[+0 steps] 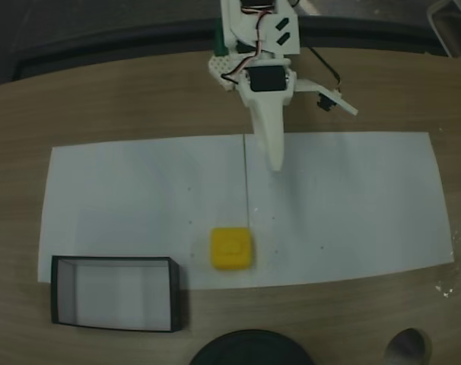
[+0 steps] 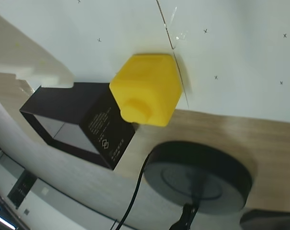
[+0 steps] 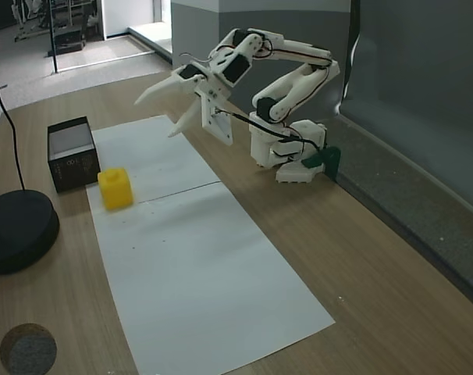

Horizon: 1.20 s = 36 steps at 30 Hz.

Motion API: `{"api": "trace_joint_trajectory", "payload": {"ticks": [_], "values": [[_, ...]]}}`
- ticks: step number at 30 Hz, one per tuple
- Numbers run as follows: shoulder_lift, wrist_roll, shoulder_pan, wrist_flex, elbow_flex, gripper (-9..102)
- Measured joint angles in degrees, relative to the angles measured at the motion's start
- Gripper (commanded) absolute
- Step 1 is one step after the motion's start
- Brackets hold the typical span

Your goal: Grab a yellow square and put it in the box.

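Yellow and bright against the white paper (image 1: 344, 198), the yellow square (image 1: 231, 249) sits near the paper's front edge in a fixed view, a little left of the seam where two sheets meet. It rests flat on the paper, with a faint raised mark on its top face. In another fixed view it shows as a small cube (image 3: 115, 188) with a stud on top, just beside the box (image 3: 72, 154) but not touching it that I can tell.

The box (image 1: 115, 294) is low, with thin black walls and a pale bottom; it stands on the wooden table (image 1: 139, 99) off the paper's lower left corner in that fixed view, to the left of the square. In the wrist view the box (image 2: 94, 122) lies behind and left of the square (image 2: 146, 89), with pale print on one dark wall.

The gripper (image 3: 165, 109) hangs in the air above the far part of the paper, well apart from the square, its white fingers spread wide and holding nothing. From above, one long finger (image 1: 270, 133) points down toward the paper, the wrist camera's mount sticking out to the right.

A round black base (image 2: 198, 175) with a cable stands on the table near the box.
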Motion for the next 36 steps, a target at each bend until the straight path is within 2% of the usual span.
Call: {"api": "trace_joint_trajectory", "payload": {"ticks": [8, 16, 22, 28, 36], "values": [[-45.4, 0.4, 2.3, 14.7, -31.4, 36], [-72.3, 0.3, 7.6, 20.2, -54.3, 36], [-83.8, 0.3, 9.5, 22.1, -65.3, 34], [-88.9, 0.2, 9.5, 21.9, -71.5, 6], [-89.6, 0.2, 13.4, 27.3, -83.8, 8]]}}
